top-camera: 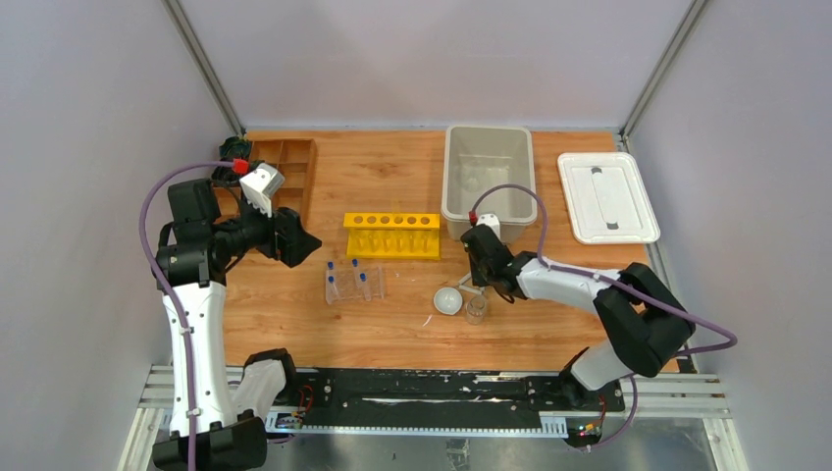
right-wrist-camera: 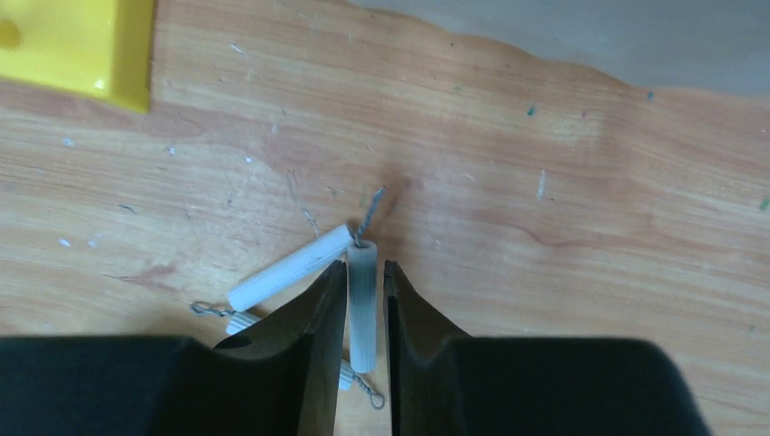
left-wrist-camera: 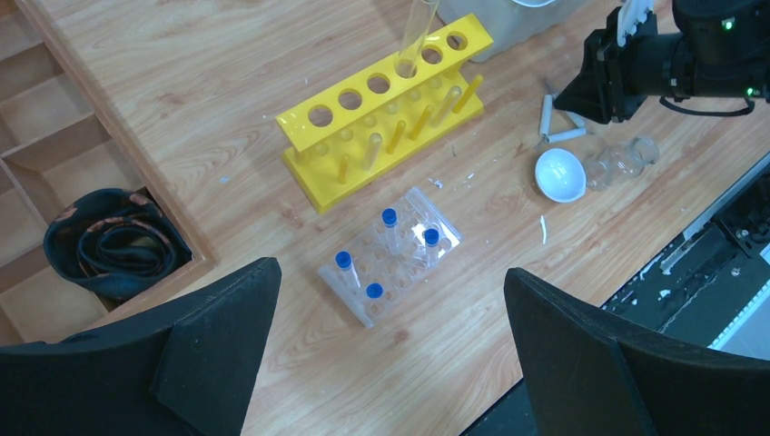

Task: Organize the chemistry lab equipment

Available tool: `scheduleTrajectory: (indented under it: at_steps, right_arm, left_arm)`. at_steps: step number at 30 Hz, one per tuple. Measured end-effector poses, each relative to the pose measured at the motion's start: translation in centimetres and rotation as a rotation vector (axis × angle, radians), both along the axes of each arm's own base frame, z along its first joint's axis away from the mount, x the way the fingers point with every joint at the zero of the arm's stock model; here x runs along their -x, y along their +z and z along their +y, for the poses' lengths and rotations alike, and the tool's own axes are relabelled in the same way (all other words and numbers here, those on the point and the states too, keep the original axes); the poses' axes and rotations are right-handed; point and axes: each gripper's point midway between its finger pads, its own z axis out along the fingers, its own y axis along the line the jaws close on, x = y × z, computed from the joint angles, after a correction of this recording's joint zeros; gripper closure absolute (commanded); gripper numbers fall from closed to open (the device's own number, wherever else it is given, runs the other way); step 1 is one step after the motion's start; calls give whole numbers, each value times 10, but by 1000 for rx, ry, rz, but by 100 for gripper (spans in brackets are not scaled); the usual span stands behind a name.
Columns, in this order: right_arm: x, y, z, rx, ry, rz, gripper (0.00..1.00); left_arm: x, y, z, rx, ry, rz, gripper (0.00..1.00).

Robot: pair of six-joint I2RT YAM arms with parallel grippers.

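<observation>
The right tool [right-wrist-camera: 365, 268] is down at the bench [right-wrist-camera: 545, 182], its jaws part open around one white rod of the triangle [right-wrist-camera: 291, 266]. The triangle lies flat, near the bowl [top-camera: 448, 300] and a beaker [top-camera: 477, 309]. The left tool [left-wrist-camera: 390, 270] hangs to the left of the racks, jaws wide apart.

wooden tray [top-camera: 294, 159] far left; grey bin [top-camera: 489, 130] beside white lid [top-camera: 606, 196].
</observation>
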Motion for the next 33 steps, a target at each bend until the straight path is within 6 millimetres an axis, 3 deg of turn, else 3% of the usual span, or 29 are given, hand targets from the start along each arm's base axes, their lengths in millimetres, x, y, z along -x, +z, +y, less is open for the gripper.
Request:
scheduleTrajectory:
  at_steps: [5,16,23,26,29,33]
  right_arm:
    - [16,-8,-5,36,9,-21,64]
    - [20,-9,-14,38,-10,-49,76]
    - [18,-10,-6,-12,-17,-100,98]
    - [25,-7,-10,-17,-9,-97,100]
    - [35,3,-16,-16,1,-90,100]
    - [38,46,-19,-69,8,-156,100]
  left_arm:
    - [0,0,0,0,-1,2,0]
    - [0,0,0,-4,-1,-1,0]
    - [0,0,1,-11,2,-6,0]
    - [0,0,1,-10,2,-6,0]
    - [0,0,1,-11,1,-6,0]
    - [1,1,1,-11,0,-6,0]
